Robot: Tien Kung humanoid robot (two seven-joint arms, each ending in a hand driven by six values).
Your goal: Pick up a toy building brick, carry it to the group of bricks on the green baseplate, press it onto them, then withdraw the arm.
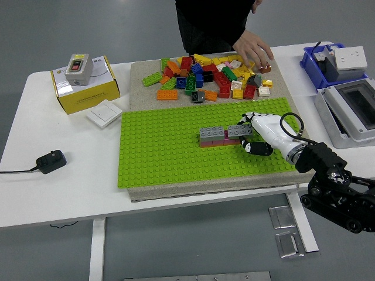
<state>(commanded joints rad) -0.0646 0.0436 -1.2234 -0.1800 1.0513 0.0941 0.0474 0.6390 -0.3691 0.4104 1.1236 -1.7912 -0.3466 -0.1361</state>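
**Item: grey brick at the pressing step**

Right hand point(253, 133), white-shelled, fingers curled on a grey brick point(240, 130) held just over the pink row of the brick group point(218, 136) on the green baseplate point(158, 158). Step judged: pressing on. Next: firm downward push, release, withdraw arm. A person's hand point(252, 48) reaches into the loose brick pile point(205, 76).

No legible text anywhere; print on yellow box point(82, 91) too small to read.
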